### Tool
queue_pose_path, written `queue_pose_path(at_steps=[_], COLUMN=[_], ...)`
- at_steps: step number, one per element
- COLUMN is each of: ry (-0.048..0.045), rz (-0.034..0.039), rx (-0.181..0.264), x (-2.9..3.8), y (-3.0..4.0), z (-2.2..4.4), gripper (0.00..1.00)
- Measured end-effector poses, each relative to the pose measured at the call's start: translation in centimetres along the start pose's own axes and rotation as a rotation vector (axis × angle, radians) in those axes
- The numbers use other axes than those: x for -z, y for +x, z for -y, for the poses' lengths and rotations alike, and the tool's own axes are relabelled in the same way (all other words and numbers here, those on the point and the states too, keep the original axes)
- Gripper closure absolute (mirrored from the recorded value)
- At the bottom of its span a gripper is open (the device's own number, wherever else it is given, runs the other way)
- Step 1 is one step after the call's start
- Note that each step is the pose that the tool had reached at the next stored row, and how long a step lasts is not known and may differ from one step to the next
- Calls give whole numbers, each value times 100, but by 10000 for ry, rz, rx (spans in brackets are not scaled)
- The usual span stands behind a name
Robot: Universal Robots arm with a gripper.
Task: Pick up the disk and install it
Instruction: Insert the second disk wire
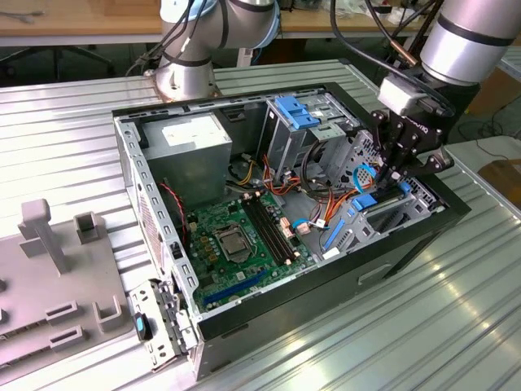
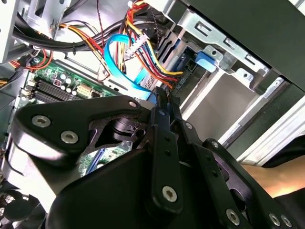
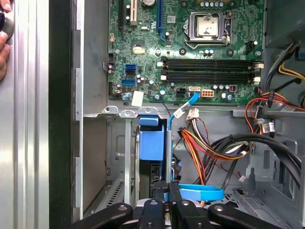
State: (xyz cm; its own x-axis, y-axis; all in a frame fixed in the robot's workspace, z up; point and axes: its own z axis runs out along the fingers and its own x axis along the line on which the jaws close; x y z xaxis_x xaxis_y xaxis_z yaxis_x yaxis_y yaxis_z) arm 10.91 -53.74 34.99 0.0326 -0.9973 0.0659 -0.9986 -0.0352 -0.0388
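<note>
The open computer case [image 1: 134,175] lies on its side on the ribbed metal table. The disk [image 3: 152,143] stands edge-on in the lower drive bay, its blue carrier frame facing up, beside the bay's metal wall; in the exterior view the disk [image 1: 365,204] sits at the case's right end. My gripper [image 1: 396,181] reaches down into that corner. Its black fingers are pressed together, with the gripper [image 3: 165,198] tips right at the disk's end and a light blue data cable [image 3: 200,193] against them. In the second wrist view the gripper [image 2: 164,98] looks shut, with nothing thick between its fingers.
The green motherboard [image 1: 240,236] covers part of the case floor, with a grey power-supply box [image 1: 191,134] at the back and an upper drive cage [image 1: 305,114] with blue tabs. Coloured cable bundles [image 3: 209,148] crowd the bay. A person's hand [image 3: 3,47] rests outside the case. A grey fixture [image 1: 49,269] stands at the exterior view's left.
</note>
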Motion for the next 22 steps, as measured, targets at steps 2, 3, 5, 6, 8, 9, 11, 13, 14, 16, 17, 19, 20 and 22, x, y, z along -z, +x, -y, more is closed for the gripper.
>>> queue_pose_path(at_steps=[2,3,5,6,8,9,11,13,14,16,17,19,20,22], ry=[1,1,0,0,1,1,0,-1,-2,-6,-7,-9,-9,-9], rz=[4,5,4,4,5,4,4,3,2,0,-1,-3,-3,-2], rx=[0,1,0,0,-4,-11,-27,-47,-56,-118,-134,-166,-169,-172], x=[-1,-1,-1,-1,-4,-5,-7,-8,-8,-10,-11,-11,-11,-11], y=[14,18,26,27,32,33,34,35,36,39,39,39,39,39], z=[0,0,-1,-1,-1,-1,-1,-1,-1,-1,-1,-1,-1,-1], gripper=[84,84,84,84,84,84,84,84,84,84,84,84,84,84])
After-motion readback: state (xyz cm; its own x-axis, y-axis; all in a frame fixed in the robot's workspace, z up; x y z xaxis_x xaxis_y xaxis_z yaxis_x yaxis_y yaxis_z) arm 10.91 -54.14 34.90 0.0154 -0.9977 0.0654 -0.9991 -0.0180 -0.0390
